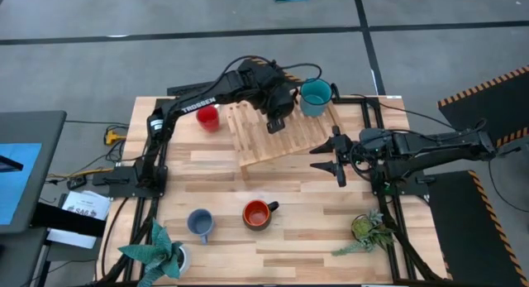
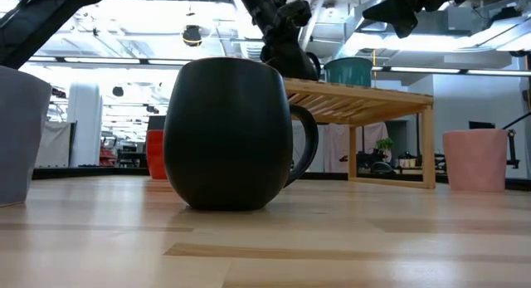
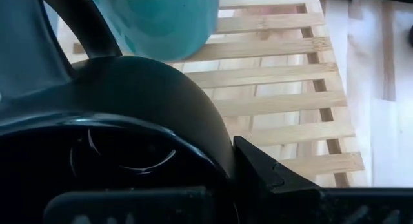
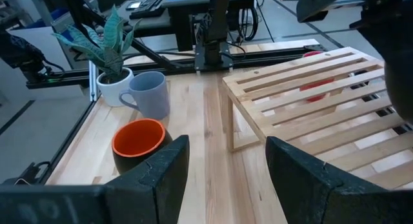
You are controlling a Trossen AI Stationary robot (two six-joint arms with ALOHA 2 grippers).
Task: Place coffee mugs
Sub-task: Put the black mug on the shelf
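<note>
Wood table (image 1: 314, 229) (slatted rack (image 1: 273, 134) atop).

A light wooden table (image 1: 314, 237) stands on a grey concrete floor (image 1: 83, 64) crossed by dark lines, with hazard-striped tape (image 1: 483, 88) at the right, while beyond it a bright hall shows ceiling lights (image 2: 124, 51) and white pillars (image 2: 83, 122).

A black mug (image 3: 129, 153) fills the left wrist view, hiding part of the left end effector's fingers, and the teal mug (image 3: 155, 20) beyond it is cut off by the picture's edge. In the low view, the dark mug (image 2: 228, 134) blocks most of the red mug (image 2: 155, 153). The grey-blue mug (image 2: 17, 134) is cropped at the edge.
</note>
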